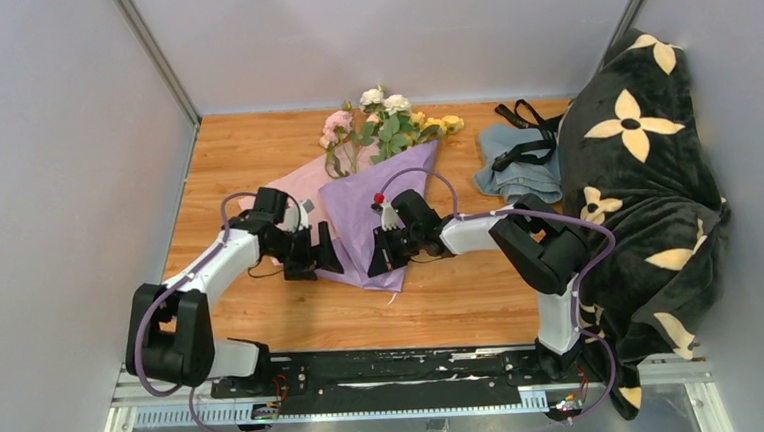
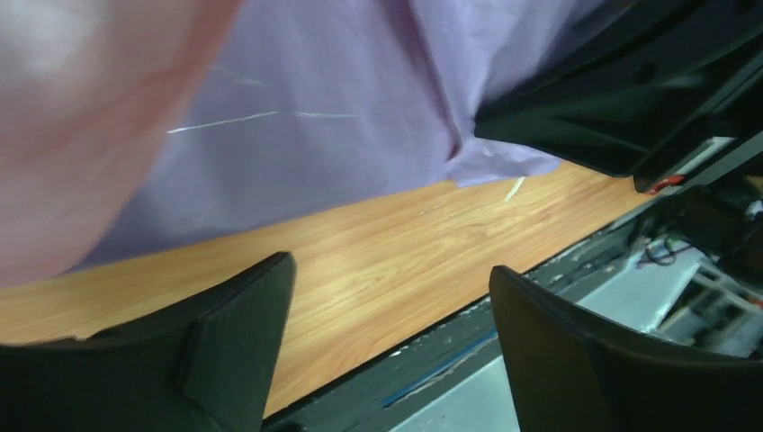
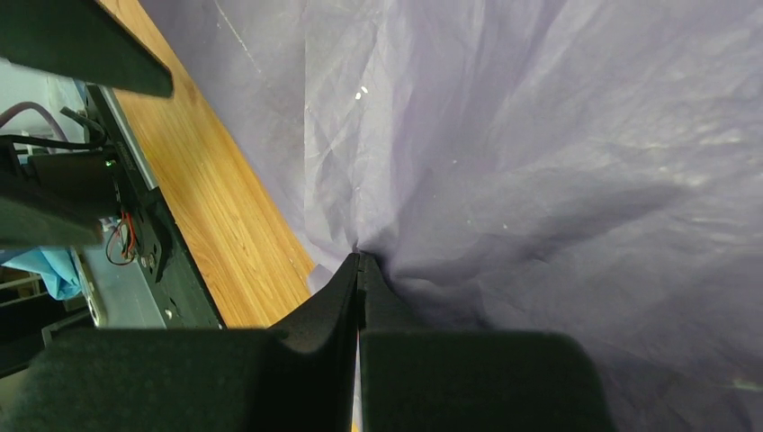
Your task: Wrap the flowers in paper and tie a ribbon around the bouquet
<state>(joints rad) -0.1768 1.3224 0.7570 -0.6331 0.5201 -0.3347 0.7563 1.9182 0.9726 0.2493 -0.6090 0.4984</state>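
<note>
1. The paper (image 1: 383, 216) is folded as a cone about the stems of the flowers (image 1: 382, 121), lavender face outward. A pale pink flap shows on the side nearer the left gripper. The blooms lie beyond both grippers, toward the far edge of the table (image 1: 244, 154).
2. Right gripper (image 1: 381, 258): jaws pressed together on a fold of the paper at the cone's near end. In the right wrist view, creases radiate from the pinch.
3. Left gripper (image 1: 315, 258): jaws spread wide with nothing between them, over bare wood. The paper lies just ahead of its fingertips.
4. The ribbon (image 1: 525, 127) lies on a grey-blue cloth (image 1: 515, 168), beyond and to the right of the right gripper, well apart from it.
5. A dark blanket (image 1: 646, 170) with cream flower shapes lies farther right.
</note>
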